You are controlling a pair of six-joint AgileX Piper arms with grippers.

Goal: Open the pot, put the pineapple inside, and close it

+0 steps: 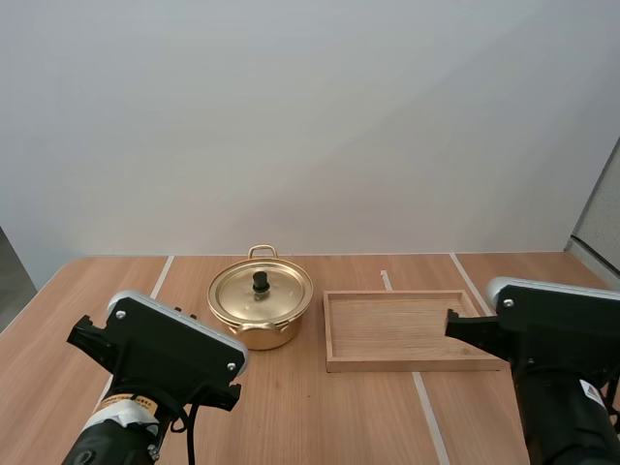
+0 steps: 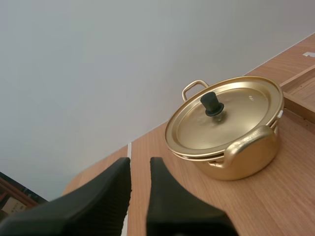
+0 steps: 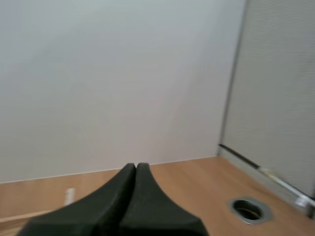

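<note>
Status: everything done, as far as I can judge. The pot [image 1: 260, 312] sits on the counter [image 1: 310, 417] with its lid [image 2: 231, 118] fully seated and the black knob [image 2: 212, 104] upright at the lid's centre. So opening, loading the pineapple and closing are all done. A wooden tray [image 1: 407, 365] lies just beside the pot on the side toward my right arm [image 1: 557, 339]; it looks close but not touching. Left end effector [image 2: 140, 167]: released, fingers apart with a narrow gap, holding nothing. It sits on the robot's side of the pot, off toward the side away from the tray and well apart from the pot, pointing roughly at it. The knob is ahead of the fingertips and across toward the tray side. Right end effector [image 3: 136, 167]: clenched on nothing, fingers pressed together in one wedge, aimed away from the pot. From above, my left arm [image 1: 160, 344] is the closer one to the pot, while the right arm is beyond the tray from it. My read: the left end effector is better placed for the knob, but the gap looks tight.
</note>
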